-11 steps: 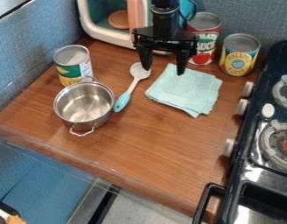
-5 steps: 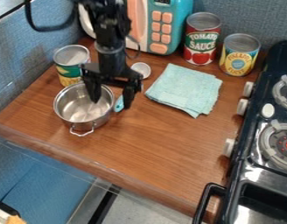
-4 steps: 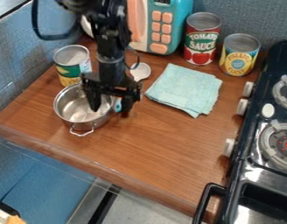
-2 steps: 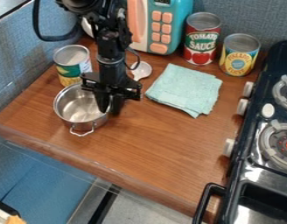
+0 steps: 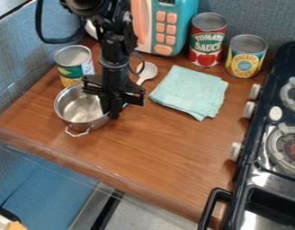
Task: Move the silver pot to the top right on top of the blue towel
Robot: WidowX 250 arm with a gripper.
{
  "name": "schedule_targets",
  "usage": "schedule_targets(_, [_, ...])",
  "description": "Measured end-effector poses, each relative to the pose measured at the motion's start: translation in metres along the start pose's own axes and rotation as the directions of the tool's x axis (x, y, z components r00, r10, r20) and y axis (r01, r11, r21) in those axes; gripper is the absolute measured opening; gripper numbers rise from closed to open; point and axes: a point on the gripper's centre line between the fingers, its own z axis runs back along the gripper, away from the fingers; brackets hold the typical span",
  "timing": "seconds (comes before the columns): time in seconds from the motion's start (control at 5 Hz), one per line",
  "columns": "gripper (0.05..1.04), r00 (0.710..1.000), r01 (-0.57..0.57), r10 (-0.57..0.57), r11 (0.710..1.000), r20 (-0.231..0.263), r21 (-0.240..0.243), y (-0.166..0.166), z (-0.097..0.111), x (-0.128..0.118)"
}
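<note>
My gripper point(image 5: 110, 109) is nearly closed, its fingers pinching the right-hand wall of the silver pot point(image 5: 77, 109), one inside the rim and one outside. The pot's bulk lies to the left of my grip, while the blue towel point(image 5: 189, 92) lies to the right and a little farther back. So the carry should go rightward and slightly away, with the pot trailing on the towel's opposite side. I judge I must go well past the towel's near edge before lowering. Held by one wall, the pot may tip or swing.

A spoon point(image 5: 147, 72) lies on the counter point(image 5: 162, 148) between pot and towel, worth clearing. Behind the towel stand a toy microwave point(image 5: 174, 29) and two cans; the stove point(image 5: 276, 177) is to the right.
</note>
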Motion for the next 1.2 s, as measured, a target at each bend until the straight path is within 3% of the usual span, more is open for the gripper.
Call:
schedule_targets(0.2, [0.072, 0.998, 0.015, -0.016, 1.000, 0.056, 0.024, -0.023, 0.038, -0.006])
schedule_targets(0.4, [0.068, 0.996, 0.033, -0.034, 0.999, 0.086, 0.005, -0.049, 0.071, -0.012])
schedule_targets(0.6, [0.068, 0.985, 0.110, -0.103, 0.993, 0.137, -0.043, -0.083, 0.090, -0.002])
schedule_targets(0.8, [0.068, 0.973, 0.204, -0.199, 0.979, 0.114, -0.028, -0.116, 0.075, 0.008])
schedule_targets(1.2, [0.068, 0.964, 0.248, -0.246, 0.969, 0.105, -0.006, -0.154, 0.052, 0.045])
